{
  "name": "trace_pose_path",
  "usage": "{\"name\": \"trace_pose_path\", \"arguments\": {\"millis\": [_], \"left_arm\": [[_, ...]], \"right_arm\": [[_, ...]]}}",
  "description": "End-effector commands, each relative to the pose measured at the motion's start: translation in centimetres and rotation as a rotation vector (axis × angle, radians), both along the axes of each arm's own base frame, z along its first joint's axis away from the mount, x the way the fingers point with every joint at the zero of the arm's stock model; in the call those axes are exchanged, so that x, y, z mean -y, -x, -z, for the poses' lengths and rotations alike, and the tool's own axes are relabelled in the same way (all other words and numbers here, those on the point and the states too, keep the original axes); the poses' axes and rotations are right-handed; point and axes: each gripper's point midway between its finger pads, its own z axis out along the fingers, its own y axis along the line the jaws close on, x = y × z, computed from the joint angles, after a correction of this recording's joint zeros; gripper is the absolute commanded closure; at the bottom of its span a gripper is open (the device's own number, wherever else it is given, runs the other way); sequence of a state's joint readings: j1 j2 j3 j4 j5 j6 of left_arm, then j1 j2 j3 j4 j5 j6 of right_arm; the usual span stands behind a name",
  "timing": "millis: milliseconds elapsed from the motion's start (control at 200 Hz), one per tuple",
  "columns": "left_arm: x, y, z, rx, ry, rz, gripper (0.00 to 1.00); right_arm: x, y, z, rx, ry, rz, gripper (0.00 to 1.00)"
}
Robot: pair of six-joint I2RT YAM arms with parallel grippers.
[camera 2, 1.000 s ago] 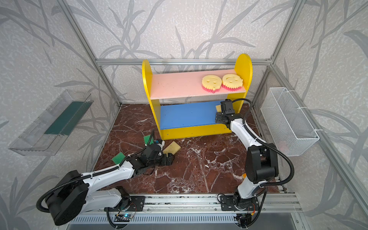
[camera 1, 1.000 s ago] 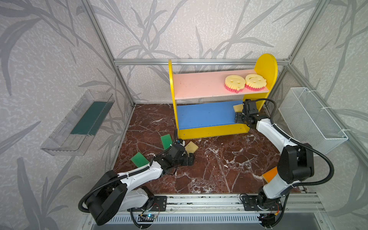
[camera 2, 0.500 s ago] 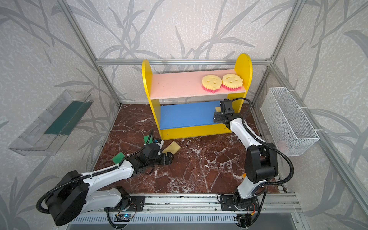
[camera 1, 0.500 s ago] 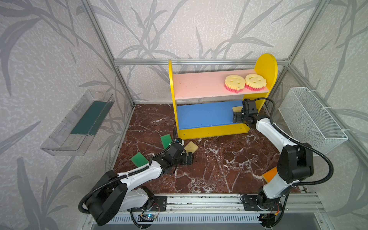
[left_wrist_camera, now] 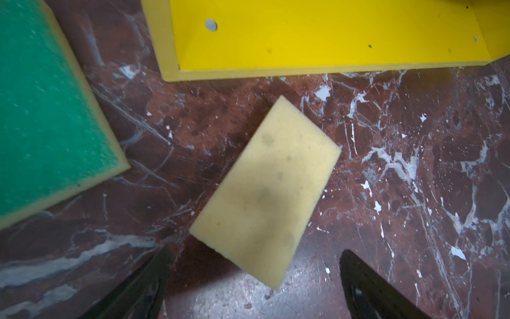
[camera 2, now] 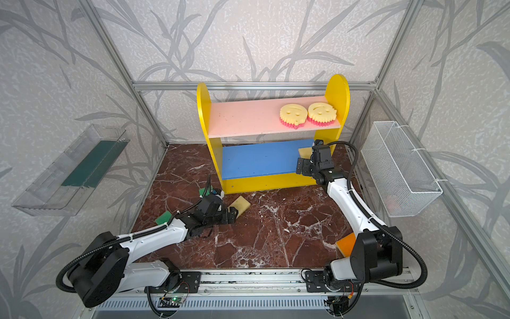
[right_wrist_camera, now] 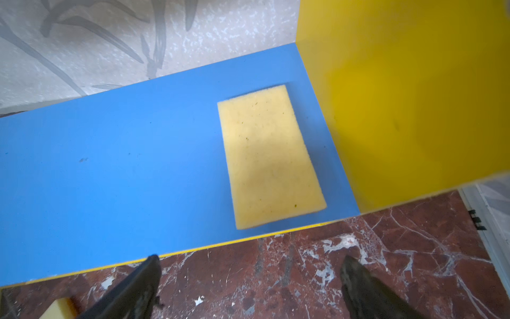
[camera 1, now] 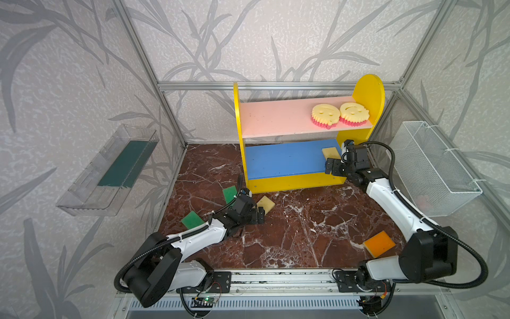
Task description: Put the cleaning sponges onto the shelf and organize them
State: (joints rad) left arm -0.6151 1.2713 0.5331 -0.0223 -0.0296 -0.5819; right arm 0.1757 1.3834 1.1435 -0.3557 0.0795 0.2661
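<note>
In both top views, the shelf (camera 1: 289,181) is seen at the back of the desk (camera 1: 303,229). Two round smiley sponges (camera 1: 325,114) are laid side by side at the right end of its pink board (camera 1: 276,118). A pale sponge (camera 1: 330,152) is laid flat at the right end of the blue board (camera 1: 284,160), and the right tool (camera 1: 331,166) is held just in front of it. The left tool (camera 1: 260,215) is held low over the desk, just beside a second pale sponge (camera 1: 265,204). Two green sponges (camera 1: 230,194) are scattered to the left of that tool. An orange sponge (camera 1: 379,244) is left near the right arm's base.

In the left wrist view, the left tool (left_wrist_camera: 255,251) is shown with its jaws spread wide and nothing gripped. The second pale sponge (left_wrist_camera: 267,193) is seen flat on the desk, its near corner reaching between the fingers (left_wrist_camera: 143,287). One green sponge (left_wrist_camera: 49,110) is seen beside it.

In the right wrist view, the right tool (right_wrist_camera: 251,259) is shown gaping and empty, over the desk at the shelf's front edge. The pale sponge (right_wrist_camera: 270,157) is seen resting on the blue board (right_wrist_camera: 124,165), just beside the yellow side panel (right_wrist_camera: 414,96) and apart from the fingers (right_wrist_camera: 138,284).
</note>
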Motion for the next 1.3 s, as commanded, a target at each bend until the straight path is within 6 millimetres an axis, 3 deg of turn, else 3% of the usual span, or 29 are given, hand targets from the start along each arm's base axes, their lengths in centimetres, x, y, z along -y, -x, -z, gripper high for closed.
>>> {"name": "trace_pose_path", "arguments": {"millis": [0, 335, 520, 715, 1299], "left_arm": [[-1.3, -1.5, -0.8, 0.051, -0.073, -0.041, 0.04], [-1.7, -3.2, 1.3, 0.023, -0.095, -0.064, 0.07], [-0.4, -3.5, 2.3, -0.024, -0.077, -0.023, 0.10], [1.2, -3.3, 2.8, -0.036, -0.050, 0.004, 0.12], [10.7, 0.5, 2.8, -0.050, 0.117, 0.090, 0.14]], "right_arm": [[-0.8, 1.4, -0.5, 0.019, -0.059, -0.028, 0.01], [-2.3, 6.2, 1.1, 0.012, -0.107, -0.085, 0.01], [-2.5, 8.5, 0.7, 0.038, -0.126, -0.107, 0.01], [-2.9, 9.8, 0.5, 0.039, -0.154, -0.134, 0.01], [-3.3, 11.7, 1.8, 0.019, -0.182, -0.163, 0.01]]}}
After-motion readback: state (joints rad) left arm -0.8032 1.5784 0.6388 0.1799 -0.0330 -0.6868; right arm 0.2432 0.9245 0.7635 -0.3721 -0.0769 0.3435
